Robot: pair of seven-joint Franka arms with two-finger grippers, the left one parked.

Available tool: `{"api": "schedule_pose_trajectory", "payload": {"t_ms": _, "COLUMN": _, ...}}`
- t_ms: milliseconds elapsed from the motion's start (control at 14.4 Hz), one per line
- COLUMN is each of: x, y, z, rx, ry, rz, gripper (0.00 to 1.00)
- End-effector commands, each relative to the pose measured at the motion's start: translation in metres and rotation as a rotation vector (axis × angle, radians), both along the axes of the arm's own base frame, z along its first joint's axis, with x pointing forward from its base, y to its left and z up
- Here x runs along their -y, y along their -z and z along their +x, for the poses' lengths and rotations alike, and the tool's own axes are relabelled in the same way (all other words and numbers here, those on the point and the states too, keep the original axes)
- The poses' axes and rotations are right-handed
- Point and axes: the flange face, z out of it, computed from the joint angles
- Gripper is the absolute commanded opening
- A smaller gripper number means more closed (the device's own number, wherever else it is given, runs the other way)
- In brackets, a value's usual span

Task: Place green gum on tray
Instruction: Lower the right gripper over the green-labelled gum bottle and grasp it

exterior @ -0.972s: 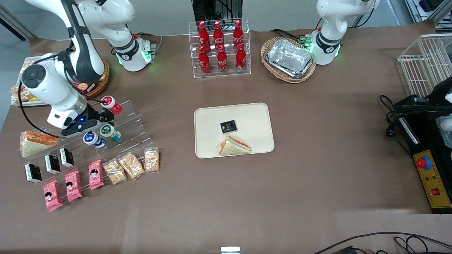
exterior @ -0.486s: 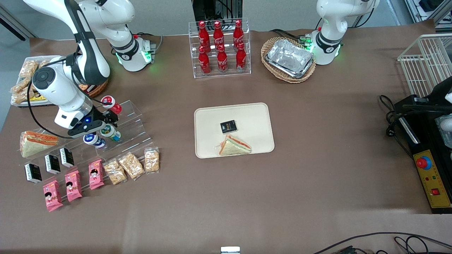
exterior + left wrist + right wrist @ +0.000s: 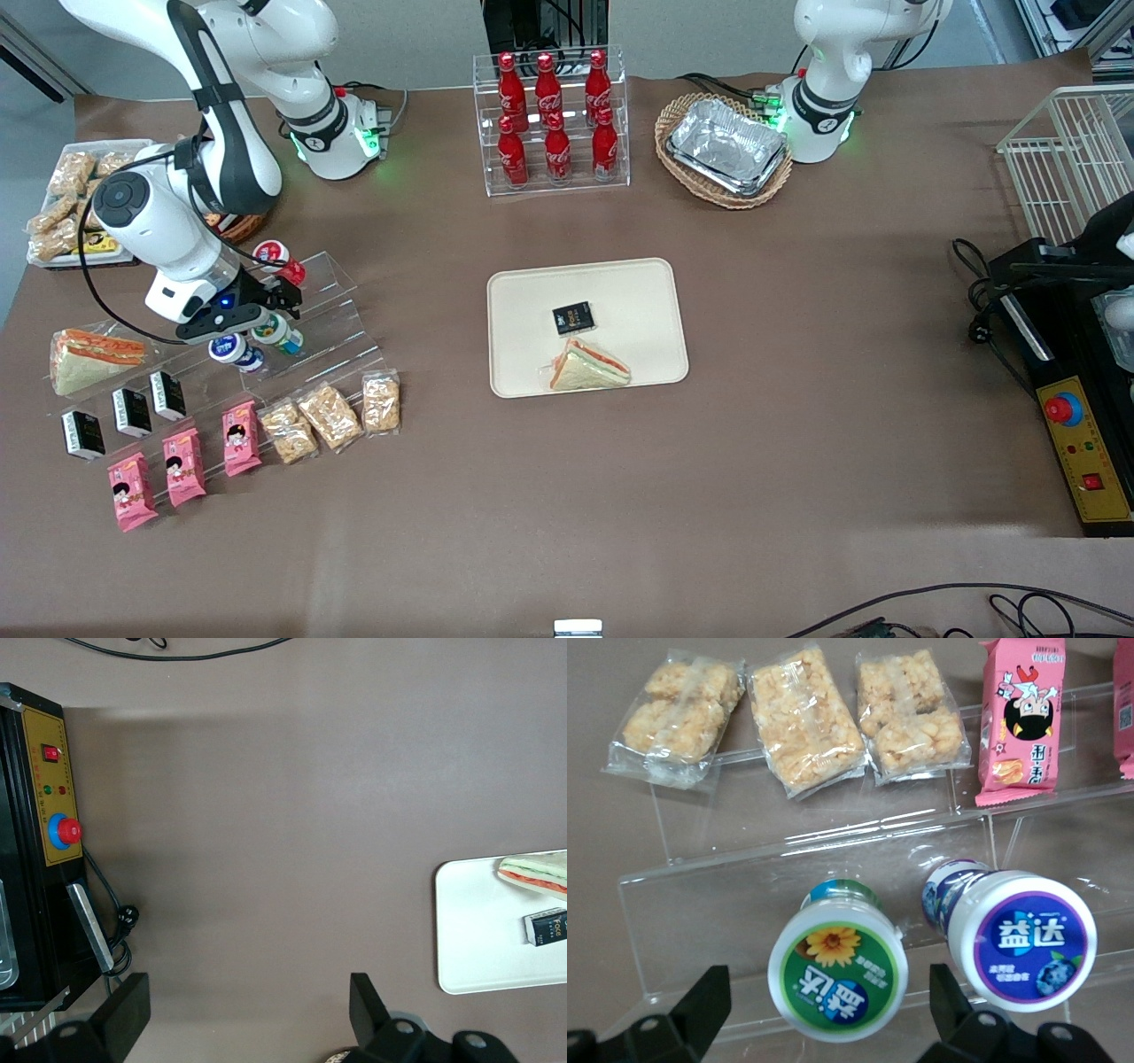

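Note:
The green gum (image 3: 276,333) is a small white bottle with a green lid label, standing on a clear acrylic step shelf (image 3: 332,306) toward the working arm's end of the table. In the right wrist view the green gum (image 3: 837,970) sits between my two fingers. My gripper (image 3: 266,312) (image 3: 828,1010) is open, hovering just above the gum, not touching it. The cream tray (image 3: 523,301) lies at the table's middle and holds a sandwich (image 3: 589,367) and a small black packet (image 3: 573,317).
A blue-topped bottle (image 3: 232,348) (image 3: 1021,939) stands beside the green gum; a red-topped one (image 3: 276,258) stands on a higher step. Snack packets (image 3: 332,415), pink packs (image 3: 182,465) and black boxes (image 3: 131,411) lie nearer the camera. A cola rack (image 3: 551,120) and foil trays (image 3: 726,146) stand at the back.
My gripper has moved down toward the green gum and now hovers over it. The bottles have not moved.

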Motion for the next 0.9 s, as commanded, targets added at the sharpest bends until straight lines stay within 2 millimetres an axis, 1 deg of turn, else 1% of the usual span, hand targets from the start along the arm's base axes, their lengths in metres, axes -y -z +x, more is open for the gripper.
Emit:
{"api": "schedule_pose_trajectory", "payload": {"t_ms": 0, "x": -0.004, "y": 0.005, "z": 0.001, "rx": 0.015, "ry": 0.029, "rz": 0.007, "gripper": 0.81}}
{"api": "schedule_pose_trajectory", "payload": {"t_ms": 69, "x": -0.004, "y": 0.006, "z": 0.001, "rx": 0.012, "ry": 0.037, "rz": 0.008, "gripper": 0.69}}
{"api": "schedule_pose_trajectory", "payload": {"t_ms": 139, "x": -0.005, "y": 0.006, "z": 0.001, "rx": 0.012, "ry": 0.042, "rz": 0.007, "gripper": 0.54}}
{"api": "schedule_pose_trajectory", "payload": {"t_ms": 278, "x": -0.010, "y": 0.006, "z": 0.001, "rx": 0.011, "ry": 0.034, "rz": 0.009, "gripper": 0.34}}
{"api": "schedule_pose_trajectory", "payload": {"t_ms": 347, "x": -0.010, "y": 0.006, "z": 0.001, "rx": 0.009, "ry": 0.034, "rz": 0.009, "gripper": 0.28}}
{"api": "schedule_pose_trajectory", "payload": {"t_ms": 625, "x": -0.013, "y": -0.003, "z": 0.005, "rx": 0.023, "ry": 0.046, "rz": 0.010, "gripper": 0.28}}
{"api": "schedule_pose_trajectory", "payload": {"t_ms": 764, "x": -0.014, "y": -0.024, "z": 0.017, "rx": 0.017, "ry": 0.047, "rz": 0.011, "gripper": 0.28}}
{"api": "schedule_pose_trajectory", "payload": {"t_ms": 833, "x": -0.016, "y": -0.043, "z": 0.027, "rx": -0.006, "ry": 0.045, "rz": 0.011, "gripper": 0.28}}
